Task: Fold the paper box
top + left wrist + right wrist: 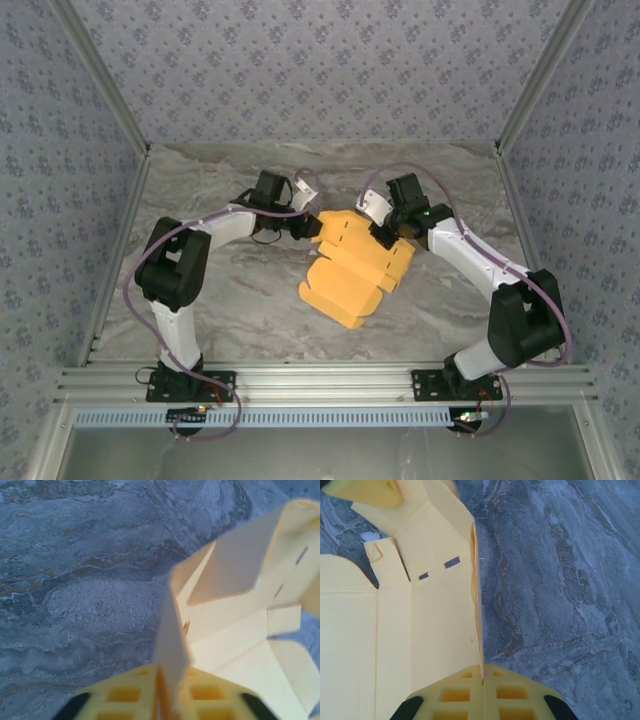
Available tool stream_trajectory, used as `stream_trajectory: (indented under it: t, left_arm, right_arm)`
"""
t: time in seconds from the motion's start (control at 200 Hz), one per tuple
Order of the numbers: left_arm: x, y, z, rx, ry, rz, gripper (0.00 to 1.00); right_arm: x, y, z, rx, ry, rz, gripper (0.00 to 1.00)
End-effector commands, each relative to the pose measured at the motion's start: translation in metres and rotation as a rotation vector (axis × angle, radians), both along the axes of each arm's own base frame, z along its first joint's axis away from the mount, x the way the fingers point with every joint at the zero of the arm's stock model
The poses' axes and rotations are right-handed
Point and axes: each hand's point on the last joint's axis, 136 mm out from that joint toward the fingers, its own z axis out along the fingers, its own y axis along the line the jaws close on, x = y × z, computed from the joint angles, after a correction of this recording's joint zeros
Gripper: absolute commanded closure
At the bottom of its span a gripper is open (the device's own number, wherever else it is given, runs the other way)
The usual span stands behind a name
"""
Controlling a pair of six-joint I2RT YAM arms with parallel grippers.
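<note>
Closest to the left wrist camera were the yellow pads of the left gripper. They were pressed together on a thin standing flap of the box, and the edge of this flap came up between them. At the right gripper I saw the same: its two fingers were pinching the long straight edge of the box, where one panel was turned up from the sheet.

From above, the box was near the middle of the table, a little toward the near side. Both grippers met it at its far end, the left one at the far left corner and the right one at the far right side. It was yellow-orange card, partly folded, with rounded flaps pointing to the near side and small slots cut in the far panel. Its near flaps lay flat on the marble.

I had open table on all sides of the box. A narrow band lay between the near flaps and the rail, with free marble to the left and to the right. A wider strip ran behind the grippers up to the far wall. Both side walls stood well apart from the box.
</note>
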Motion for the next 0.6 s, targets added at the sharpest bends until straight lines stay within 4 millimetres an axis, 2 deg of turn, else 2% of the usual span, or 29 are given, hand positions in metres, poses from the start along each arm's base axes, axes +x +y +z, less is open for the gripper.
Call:
stream_trajectory:
  t: [0.0,0.085,0.36,0.595]
  left_arm:
    - [-0.008,-0.003,0.011,-0.034,0.033,-0.069,0.95]
    - [-0.011,0.001,0.015,-0.047,0.074,-0.079,1.0]
    - [-0.012,0.016,0.027,-0.059,0.177,-0.062,1.0]
    - [-0.012,0.017,0.037,-0.085,0.223,-0.062,1.0]
  right_arm:
    - [0.005,-0.002,0.014,-0.03,-0.092,-0.014,1.0]
    - [0.008,-0.003,0.014,-0.098,-0.15,-0.032,1.0]
    - [0.007,0.0,0.009,-0.315,-0.338,-0.013,1.0]
    - [0.005,0.007,0.004,-0.445,-0.472,0.014,1.0]
